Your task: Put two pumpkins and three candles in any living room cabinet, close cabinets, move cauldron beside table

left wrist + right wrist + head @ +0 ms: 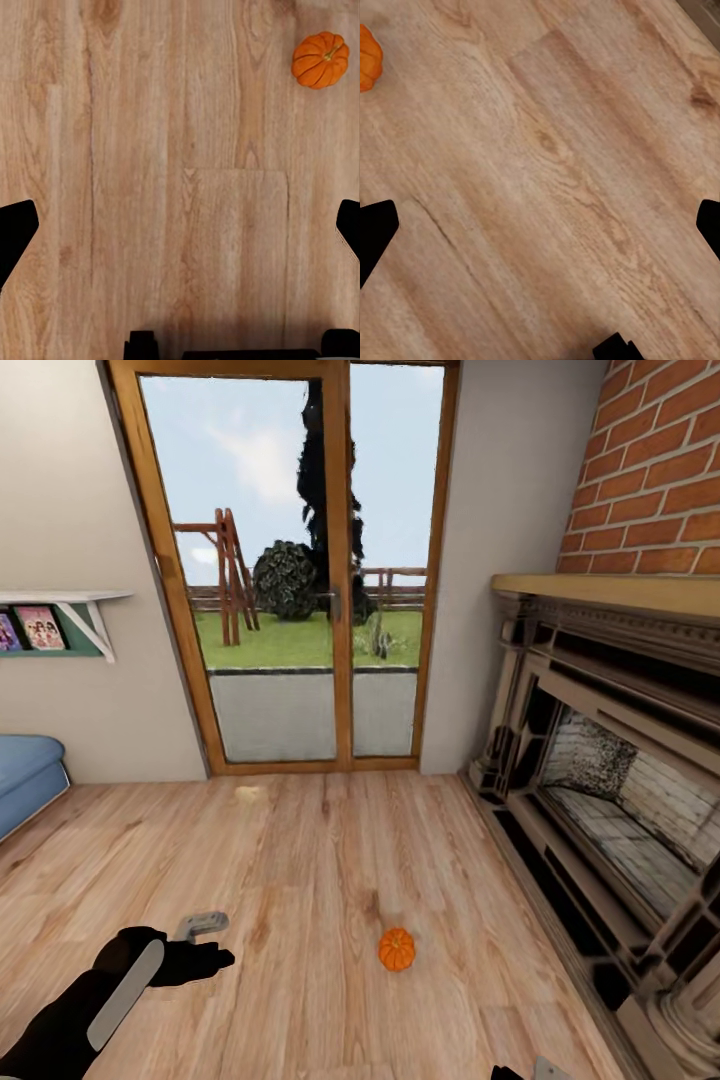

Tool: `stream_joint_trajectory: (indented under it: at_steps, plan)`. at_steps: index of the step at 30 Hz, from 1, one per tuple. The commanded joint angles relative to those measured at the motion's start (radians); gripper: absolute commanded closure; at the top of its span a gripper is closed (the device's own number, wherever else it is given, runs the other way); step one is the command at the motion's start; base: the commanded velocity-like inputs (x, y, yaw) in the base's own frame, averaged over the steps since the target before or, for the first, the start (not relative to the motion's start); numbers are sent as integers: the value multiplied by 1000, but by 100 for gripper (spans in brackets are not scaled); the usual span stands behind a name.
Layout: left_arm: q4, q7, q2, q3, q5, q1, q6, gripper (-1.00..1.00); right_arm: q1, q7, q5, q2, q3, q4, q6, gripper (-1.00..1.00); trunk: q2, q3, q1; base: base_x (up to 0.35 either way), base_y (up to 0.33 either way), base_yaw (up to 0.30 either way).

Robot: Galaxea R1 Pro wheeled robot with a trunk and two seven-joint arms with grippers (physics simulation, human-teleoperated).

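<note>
Two sets of jaws gape wide and hold nothing above the wooden floor. One pumpkin sits between them, untouched.

There are no words, numbers or signs to read here. The small pink and purple picture cards on the green board under the white wall shelf show little figures, but they are too blurry to tell if any letters are on them.
</note>
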Motion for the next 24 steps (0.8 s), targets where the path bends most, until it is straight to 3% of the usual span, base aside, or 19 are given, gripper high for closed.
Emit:
stream_joint_trajectory:
  at_steps: [1, 24]
  plan:
    - [-1, 10, 1, -3, 11, -1, 2, -100, 0, -6, -8, -1, 9, -3, -2, -100, -1, -1, 1, 331, -6, 0]
    - [-1, 10, 1, -3, 11, 0, 2, -100, 0, -6, -8, -1, 9, -3, -3, -100, -1, -1, 1, 331, -1, 0]
